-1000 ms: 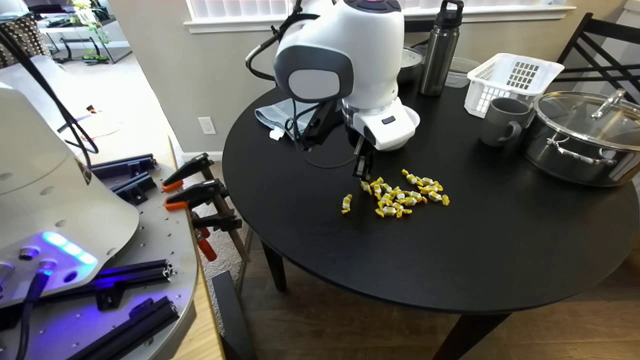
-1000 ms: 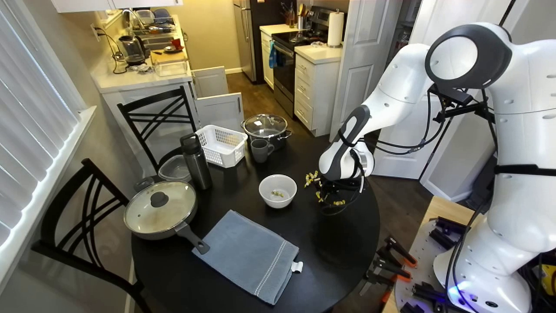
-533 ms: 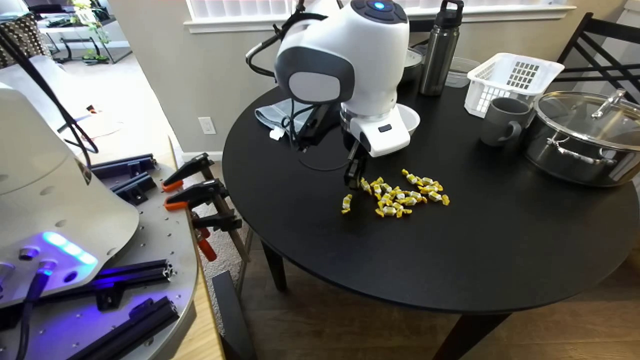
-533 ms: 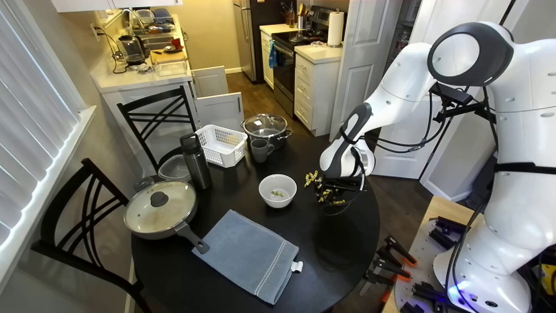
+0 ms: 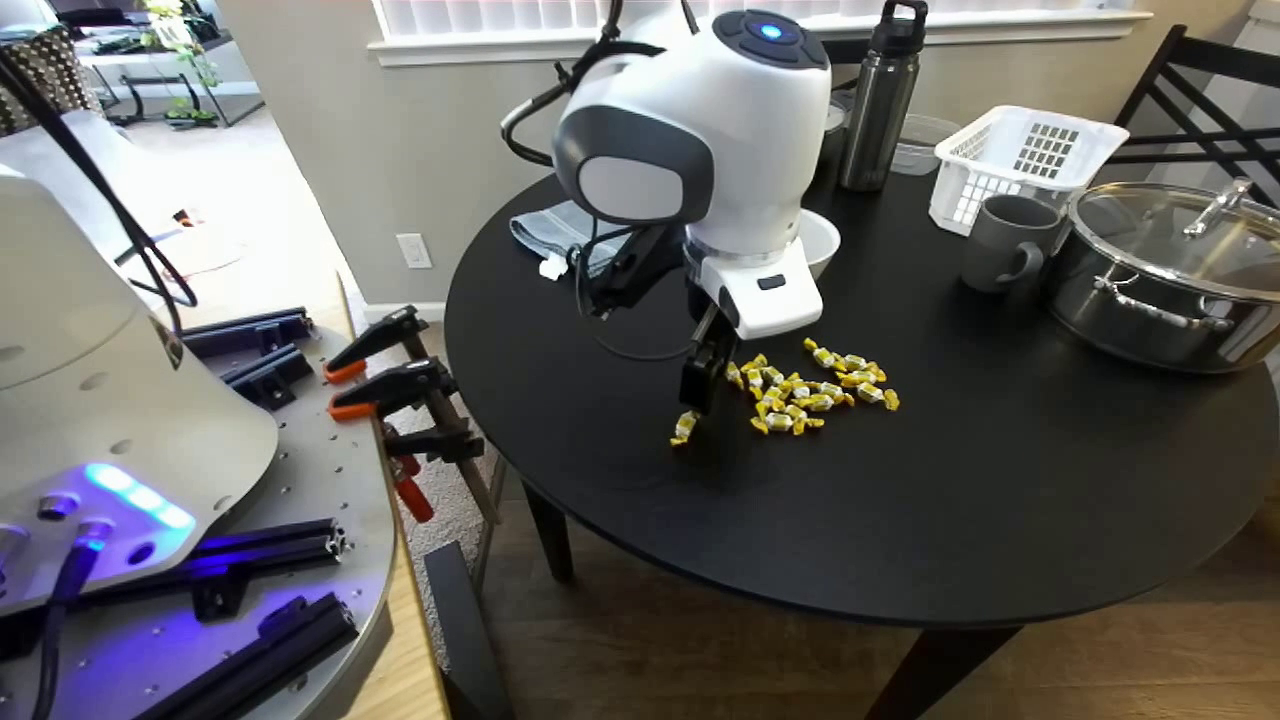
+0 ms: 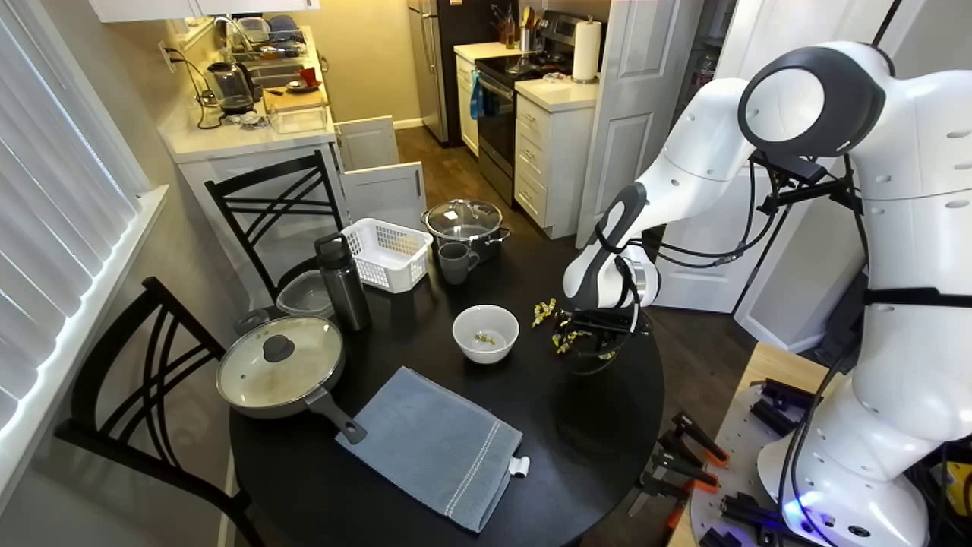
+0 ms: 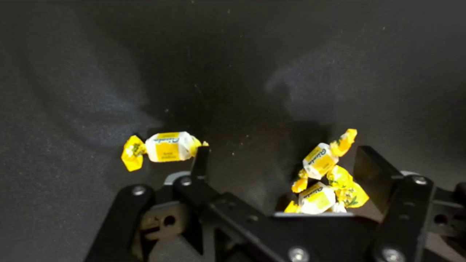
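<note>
Yellow-and-white wrapper, pinched into a frilled twist at each end, covers the lone candy (image 7: 167, 147), a stubby, faceted barrel on the smooth black table (image 5: 930, 500). It lies just outside one finger of your gripper (image 7: 284, 160); one twist meets that finger in the wrist view, though you can't tell whether they touch. Your two fingers stand well apart, dark and flat-faced, and a couple of candies (image 7: 320, 162) from the candy pile (image 5: 795, 395) show in the gap between them; how high the tips sit above the tabletop you can't judge.

In an exterior view your gripper reaches down between the lone candy and the candy pile, the lone candy on the side of the orange-padded clamps (image 5: 405, 383). On that side you have tabletop running out to the round edge, well apart from the candy. Near the candies stands the glossy, rounded white bowl (image 6: 486, 317), with wrapped candy (image 6: 484, 338) at its bottom. Past it lies the grey towel (image 6: 440, 448), soft-looking, with a stitched band. The steel pot (image 5: 1150, 335), grey mug (image 5: 1005, 250) and white lattice basket (image 5: 965, 195) stand well apart from your fingers.
</note>
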You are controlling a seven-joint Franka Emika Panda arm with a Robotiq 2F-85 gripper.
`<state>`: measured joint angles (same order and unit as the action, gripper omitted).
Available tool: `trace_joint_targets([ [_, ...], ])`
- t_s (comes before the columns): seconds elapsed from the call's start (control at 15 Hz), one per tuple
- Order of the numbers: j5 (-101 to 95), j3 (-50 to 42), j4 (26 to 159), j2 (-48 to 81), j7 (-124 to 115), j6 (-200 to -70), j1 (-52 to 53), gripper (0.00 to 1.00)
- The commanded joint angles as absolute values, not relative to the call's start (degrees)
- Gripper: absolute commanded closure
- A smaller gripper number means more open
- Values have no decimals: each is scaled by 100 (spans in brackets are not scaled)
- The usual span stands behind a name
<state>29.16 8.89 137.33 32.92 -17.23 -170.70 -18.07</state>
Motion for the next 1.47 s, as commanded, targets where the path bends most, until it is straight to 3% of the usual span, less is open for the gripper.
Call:
trace_joint_targets([
  [0.0, 3019, 636, 13656, 3328, -1970, -16920, -1450, 0],
  [0.6, 2870, -177, 13079, 3721, -2846, -16554, -469, 1],
  [0.67, 2843, -223, 13012, 3784, -2856, -16502, -417, 26],
  [0.8, 2854, -271, 12908, 3862, -2869, -16391, -366, 32],
  [1.4, 2879, -269, 12803, 3791, -2803, -16228, -370, 91],
])
